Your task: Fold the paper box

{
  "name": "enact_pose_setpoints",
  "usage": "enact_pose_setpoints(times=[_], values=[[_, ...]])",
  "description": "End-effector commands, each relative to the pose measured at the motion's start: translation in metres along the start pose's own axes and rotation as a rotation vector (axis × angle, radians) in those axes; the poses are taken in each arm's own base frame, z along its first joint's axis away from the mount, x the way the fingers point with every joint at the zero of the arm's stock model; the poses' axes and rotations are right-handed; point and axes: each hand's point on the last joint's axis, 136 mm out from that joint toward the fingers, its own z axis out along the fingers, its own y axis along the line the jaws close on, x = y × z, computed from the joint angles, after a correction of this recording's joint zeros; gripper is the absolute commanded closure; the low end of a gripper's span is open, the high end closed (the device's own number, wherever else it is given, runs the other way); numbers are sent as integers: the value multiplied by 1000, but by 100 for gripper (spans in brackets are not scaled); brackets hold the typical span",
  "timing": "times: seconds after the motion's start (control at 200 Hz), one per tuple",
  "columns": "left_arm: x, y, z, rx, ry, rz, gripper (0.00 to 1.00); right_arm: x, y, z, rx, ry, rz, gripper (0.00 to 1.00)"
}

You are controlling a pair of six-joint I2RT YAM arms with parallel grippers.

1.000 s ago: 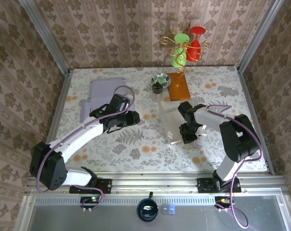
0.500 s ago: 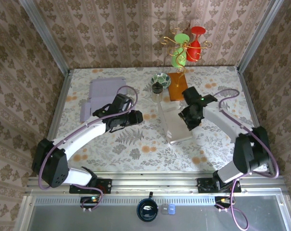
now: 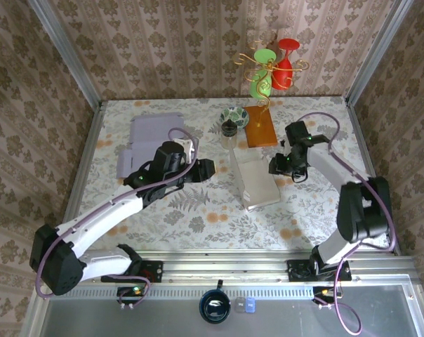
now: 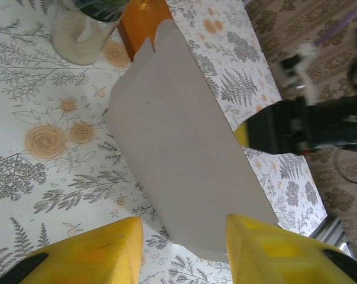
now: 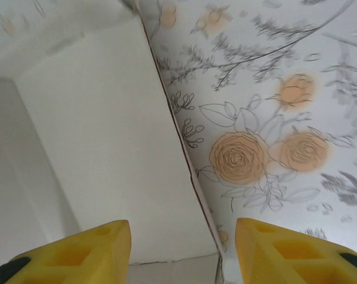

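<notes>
Paper box (image 3: pixel 255 181): being supported by the bench (image 3: pixel 198 217). Left hand (image 3: pixel 206 168): being held open, empty, near it. Right hand (image 3: pixel 277 167): being held open, empty, beside its edge.

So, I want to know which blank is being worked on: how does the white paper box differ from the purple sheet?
The white paper box lies mid-table; the purple sheet lies at the far left. The box is a narrow oblong in full view; the sheet is wider and partly covered by the left arm. Both rest on the floral table.
</notes>
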Motion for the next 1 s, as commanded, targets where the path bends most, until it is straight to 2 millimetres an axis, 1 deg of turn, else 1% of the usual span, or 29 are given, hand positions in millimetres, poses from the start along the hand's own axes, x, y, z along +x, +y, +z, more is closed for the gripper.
enact_pose_setpoints(times=[0.0, 0.09, 0.16, 0.315, 0.535, 0.635, 0.77, 0.8, 0.82, 0.855, 0.935, 0.995], values=[[1, -4, 2, 23, -11, 21, 58, -2, 10, 19, -58, 66, -157, 51], [3, -6, 2, 19, -11, 21, 58, -5, 3, 36, -20, 114, -136, 56], [4, -7, 2, 15, -8, 21, 59, -9, 0, 44, 0, 128, -126, 58], [6, -6, -4, 1, -7, 25, 59, -15, 4, 55, -20, 137, -103, 65], [8, -1, -14, -28, -9, 35, 59, -10, 0, 67, -20, 120, 1, 81], [8, 0, -17, -37, -12, 39, 59, -9, 0, 66, -31, 82, 62, 89], [7, 1, -22, -44, -14, 51, 59, -8, -1, 57, -33, 17, 162, 100], [7, 1, -22, -47, -13, 55, 59, -4, -3, 55, -22, 13, 189, 100], [8, 1, -23, -47, -12, 56, 59, -8, -2, 54, -23, -16, 204, 100], [8, 2, -23, -48, -10, 59, 59, -6, -3, 51, -8, -33, 239, 100], [9, 2, -21, -47, 2, 65, 58, 2, -7, 45, 36, -65, 359, 100], [13, 3, -14, -45, 25, 70, 56, 12, -8, 42, 63, -86, 469, 100]])
